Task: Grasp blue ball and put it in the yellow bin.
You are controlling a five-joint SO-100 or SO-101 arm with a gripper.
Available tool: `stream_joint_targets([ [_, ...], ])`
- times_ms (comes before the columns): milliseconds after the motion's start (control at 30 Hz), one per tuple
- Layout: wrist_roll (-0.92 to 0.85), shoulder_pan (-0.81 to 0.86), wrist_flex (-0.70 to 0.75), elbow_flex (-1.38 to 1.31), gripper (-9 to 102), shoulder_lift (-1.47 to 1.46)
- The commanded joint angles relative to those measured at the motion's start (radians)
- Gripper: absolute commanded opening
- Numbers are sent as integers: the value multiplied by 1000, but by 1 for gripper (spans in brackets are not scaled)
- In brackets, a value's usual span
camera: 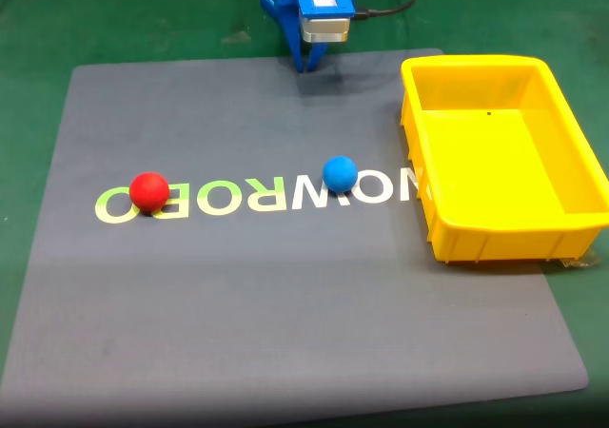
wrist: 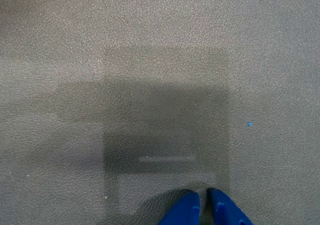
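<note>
A matt grey mat (camera: 285, 295) with a fine, leather-like grain is seen in the wrist view (wrist: 150, 45). The bin (camera: 571, 221) is of smooth, glossy yellow plastic. The blue ball (camera: 340, 174) and red ball (camera: 149, 191) appear smooth and matt. The gripper (wrist: 203, 207) is of smooth blue plastic.

One small matte sky-blue ball (camera: 340, 173), one equally small red ball (camera: 149, 190), one large bright yellow rectangular plastic bin (camera: 571, 207) (nothing inside it), one dark grey textured mat (camera: 285, 295), one blue two-finger gripper (camera: 307, 65)
</note>
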Motion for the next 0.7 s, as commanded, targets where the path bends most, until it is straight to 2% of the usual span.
stream_joint_targets([
  [0,8,14,8,32,0,12],
  [467,-17,17,-9,32,2,11],
  [533,-12,46,-72,28,19,9],
  [667,-49,92,-275,-20,37,-35],
])
